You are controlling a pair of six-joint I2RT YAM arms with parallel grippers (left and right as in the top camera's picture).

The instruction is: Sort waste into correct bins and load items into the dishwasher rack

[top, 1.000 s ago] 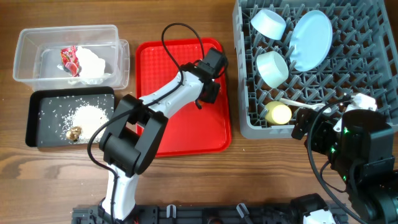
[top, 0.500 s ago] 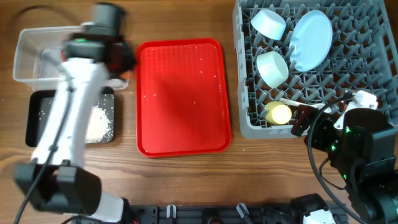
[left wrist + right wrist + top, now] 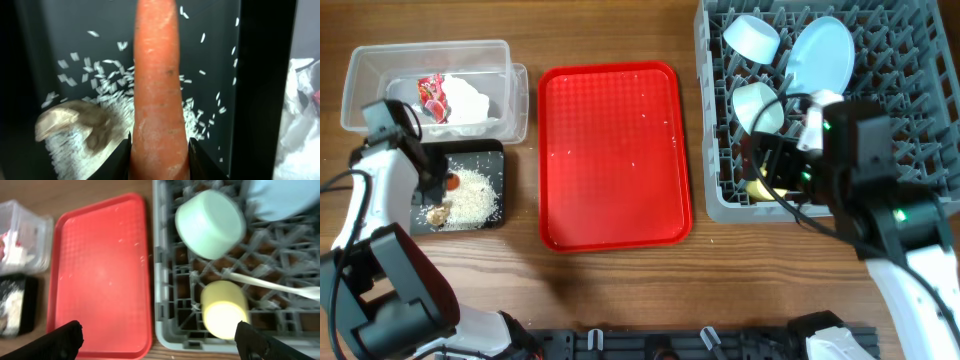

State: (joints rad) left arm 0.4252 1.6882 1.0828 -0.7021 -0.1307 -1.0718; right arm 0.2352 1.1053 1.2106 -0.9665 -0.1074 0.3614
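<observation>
my left gripper [image 3: 160,150] is clamped on the orange carrot [image 3: 157,75]. both fingers pinch its thick end and the tip points to 12 o'clock in the wrist view. from overhead it hangs over the black tray [image 3: 486,156], at 9 o'clock on the table. under it i see loose rice [image 3: 107,82] and the brown lump [image 3: 75,125], which lies at 8 o'clock from the carrot. whether the carrot is touching the tray floor i cannot tell.

the step in hand looks like dropping the carrot with the other food scraps. the wrapper [image 3: 432,95] sits beside something white and crumpled in the clear tub [image 3: 380,60] at 10 o'clock, so i judge black to be the right bin. to do it well i'd keep the carrot well inside the rim, since the tub wall is close toward 3 o'clock in the wrist view. i'd go low before spreading the fingers so it lies down instead of bouncing and scattering rice. then i'd lift straight up and clear of the lump.

my right gripper [image 3: 157,335] is spread wide with nothing in it, over the 7 o'clock corner of the dishwasher rack [image 3: 910,40]. the yellow cup [image 3: 223,310], pale green bowl [image 3: 210,224], spoon [image 3: 270,284], plate [image 3: 820,62] and light blue bowl [image 3: 752,37] are all in the rack. the red tray [image 3: 610,160] at centre carries only a few grains.
</observation>
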